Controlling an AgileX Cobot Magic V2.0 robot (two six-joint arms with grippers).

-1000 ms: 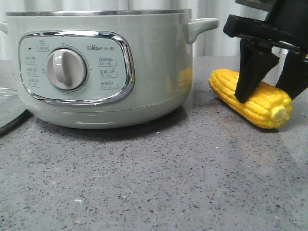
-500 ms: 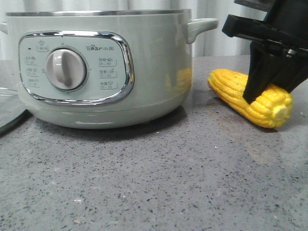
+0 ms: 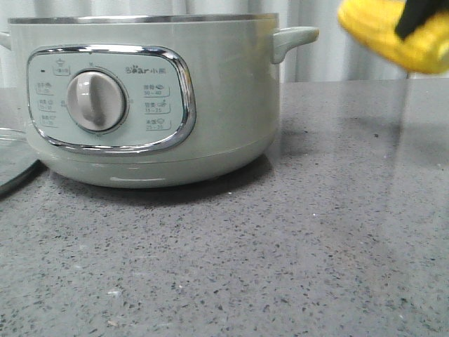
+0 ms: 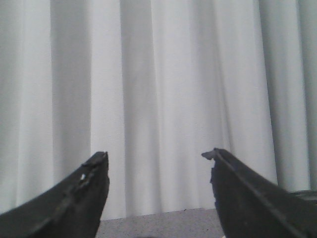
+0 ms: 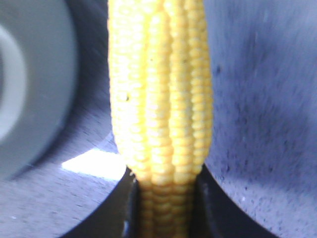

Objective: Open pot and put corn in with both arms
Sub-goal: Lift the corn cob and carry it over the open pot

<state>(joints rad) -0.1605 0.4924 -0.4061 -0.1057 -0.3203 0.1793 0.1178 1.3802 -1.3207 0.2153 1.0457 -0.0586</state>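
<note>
The pale green pot stands on the grey counter at the left of the front view, its dial panel facing the camera. No lid shows above its steel rim. The yellow corn hangs in the air to the right of the pot, about level with its rim. My right gripper is shut on the corn, with the pot below and to one side. Only a black bit of its finger shows in the front view. My left gripper is open, empty and faces a white curtain.
A flat glass disc with a dark rim, like a lid, lies on the counter left of the pot. The pot's side handle sticks out toward the corn. White curtains hang behind the speckled counter.
My right gripper closed on the corn as it lay on the counter and lifted it up to the pot's rim height. The pot and the glass disc stayed put.
</note>
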